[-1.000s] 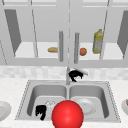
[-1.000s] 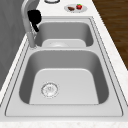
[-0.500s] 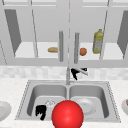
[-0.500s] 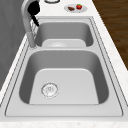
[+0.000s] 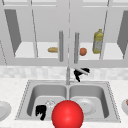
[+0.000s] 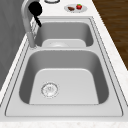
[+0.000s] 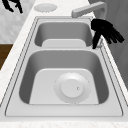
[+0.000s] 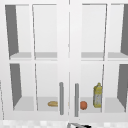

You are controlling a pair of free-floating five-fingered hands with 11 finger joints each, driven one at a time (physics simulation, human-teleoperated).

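Observation:
My right hand (image 5: pixel 80 73) hovers at the sink's back rim, against the faucet (image 5: pixel 67 75), whose spout (image 5: pixel 83 71) points right over the right basin. In the right side view this hand (image 7: pixel 105 31) has its fingers spread and straight, just below the spout (image 7: pixel 87 9). From the left side it (image 6: pixel 35 8) shows beside the faucet's neck (image 6: pixel 27 25). My left hand (image 5: pixel 40 111) hangs over the front edge of the left basin with relaxed fingers, holding nothing; it appears again (image 7: pixel 12 5) above the counter. A red ball (image 5: pixel 67 115) sits in the foreground at the sink's front.
A white plate (image 5: pixel 85 106) lies in the right basin; the left basin shows its drain (image 6: pixel 50 89). Behind the shut glass cabinet doors are a bread roll (image 5: pixel 53 50), an orange fruit (image 5: pixel 83 51) and an oil bottle (image 5: pixel 98 42). Small plates (image 5: pixel 3 110) (image 6: pixel 75 8) stand on the counter on both sides.
The right hand has shifted a little to the right at the faucet, but the spout has not moved. The left hand has stayed put.

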